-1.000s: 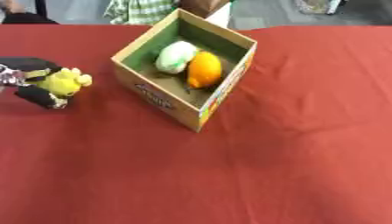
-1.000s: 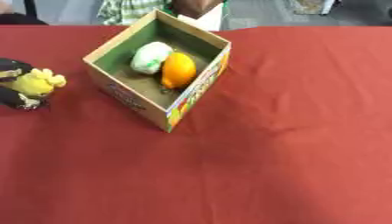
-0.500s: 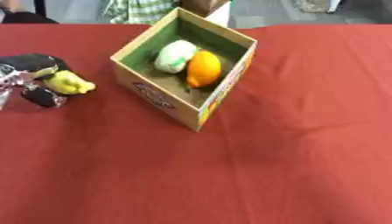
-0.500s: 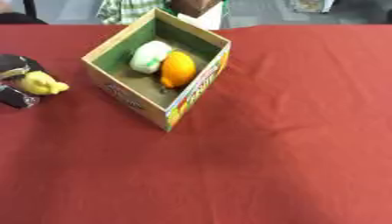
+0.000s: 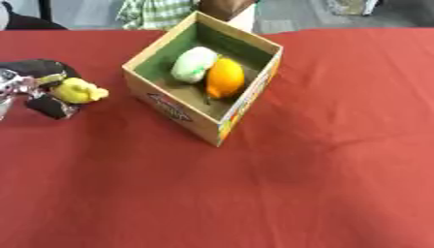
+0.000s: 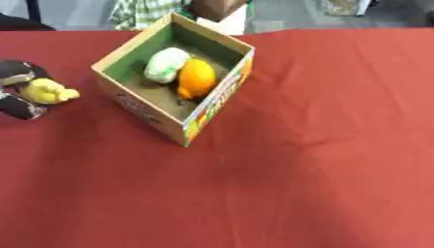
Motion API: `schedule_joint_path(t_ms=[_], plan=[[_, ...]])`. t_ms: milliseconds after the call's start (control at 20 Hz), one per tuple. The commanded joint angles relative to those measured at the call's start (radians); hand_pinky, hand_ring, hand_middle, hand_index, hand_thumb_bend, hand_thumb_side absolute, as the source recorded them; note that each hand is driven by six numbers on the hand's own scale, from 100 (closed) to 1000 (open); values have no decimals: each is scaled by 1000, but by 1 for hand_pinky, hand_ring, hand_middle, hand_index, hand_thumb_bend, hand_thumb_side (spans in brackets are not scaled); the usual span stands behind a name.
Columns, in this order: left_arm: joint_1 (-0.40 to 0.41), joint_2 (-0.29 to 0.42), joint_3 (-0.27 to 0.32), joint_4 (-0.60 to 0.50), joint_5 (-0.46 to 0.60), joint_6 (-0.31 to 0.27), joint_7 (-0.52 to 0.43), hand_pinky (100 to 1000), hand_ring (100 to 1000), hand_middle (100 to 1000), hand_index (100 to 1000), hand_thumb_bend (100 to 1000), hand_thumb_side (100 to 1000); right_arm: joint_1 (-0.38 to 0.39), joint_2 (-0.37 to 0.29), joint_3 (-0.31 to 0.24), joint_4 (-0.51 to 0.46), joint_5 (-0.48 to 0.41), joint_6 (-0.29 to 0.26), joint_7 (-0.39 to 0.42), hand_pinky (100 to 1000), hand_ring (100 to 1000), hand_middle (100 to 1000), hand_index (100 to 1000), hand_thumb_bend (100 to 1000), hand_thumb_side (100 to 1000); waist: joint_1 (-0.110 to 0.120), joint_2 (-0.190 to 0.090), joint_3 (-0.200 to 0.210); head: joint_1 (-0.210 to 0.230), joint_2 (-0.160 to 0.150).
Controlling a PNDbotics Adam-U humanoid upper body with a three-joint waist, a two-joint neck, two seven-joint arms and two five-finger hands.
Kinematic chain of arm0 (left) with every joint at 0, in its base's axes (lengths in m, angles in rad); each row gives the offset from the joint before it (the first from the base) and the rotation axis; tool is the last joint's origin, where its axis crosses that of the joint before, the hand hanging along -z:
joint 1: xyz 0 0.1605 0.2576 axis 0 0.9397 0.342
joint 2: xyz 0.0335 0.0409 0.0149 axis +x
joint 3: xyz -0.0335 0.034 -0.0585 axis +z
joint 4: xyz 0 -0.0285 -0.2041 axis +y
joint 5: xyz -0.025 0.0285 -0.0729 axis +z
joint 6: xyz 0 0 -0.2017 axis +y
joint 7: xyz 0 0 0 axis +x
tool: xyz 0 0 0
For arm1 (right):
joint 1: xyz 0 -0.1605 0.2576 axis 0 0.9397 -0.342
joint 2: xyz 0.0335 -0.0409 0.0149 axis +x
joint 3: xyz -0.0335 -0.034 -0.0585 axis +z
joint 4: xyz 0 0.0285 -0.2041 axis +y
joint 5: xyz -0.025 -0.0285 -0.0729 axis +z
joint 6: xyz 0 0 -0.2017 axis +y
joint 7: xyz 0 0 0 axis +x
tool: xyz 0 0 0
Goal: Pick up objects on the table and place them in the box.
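- The table (image 5: 339, 145) is covered in a matt red cloth, smooth, with faint soft creases and no shine.
- The box (image 5: 174, 109) looks like cardboard: plain matt tan on its rim and outer walls, a dull green lining inside, and printed coloured paper graphics on two outer faces.
- Inside it, an orange object (image 5: 224, 77) has a smooth, slightly glossy skin.
- Beside that, a white and pale green object (image 5: 194, 63) looks smooth and matt.
- The left hand (image 5: 42, 89) is black with a silvery metallic part at the wrist; its dark surfaces show a slight sheen.
- The yellow object (image 5: 78, 91) it holds looks soft and matt.
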Motion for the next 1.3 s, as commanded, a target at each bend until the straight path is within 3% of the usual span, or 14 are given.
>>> schedule_joint_path(t_ms=[50,350,800,1050,1300], plan=[[-20,50,19,-38,10,10,-12,605,760,757,794,100,247,-6,-20,-10,-16,3,4,-1,904,830,650,912,295,785,2,-27,2,-5,5],[-28,53,30,-117,19,31,38,507,675,667,719,100,249,-6,-21,-10,-16,-2,6,-3,904,830,650,912,292,785,5,-34,5,-11,11],[-76,14,-7,-328,68,85,186,450,621,609,673,100,293,-9,-21,-8,-16,-6,8,0,905,830,649,912,290,783,10,-40,3,-11,16],[-146,-71,-42,-356,130,109,257,436,600,591,655,100,323,-19,-21,-2,-16,-11,11,6,905,830,649,912,287,782,18,-39,-3,5,16],[-209,-164,-77,-302,167,100,305,434,587,578,634,100,330,-35,-19,7,-16,-17,15,19,906,830,648,912,286,781,25,-36,-15,18,11]])
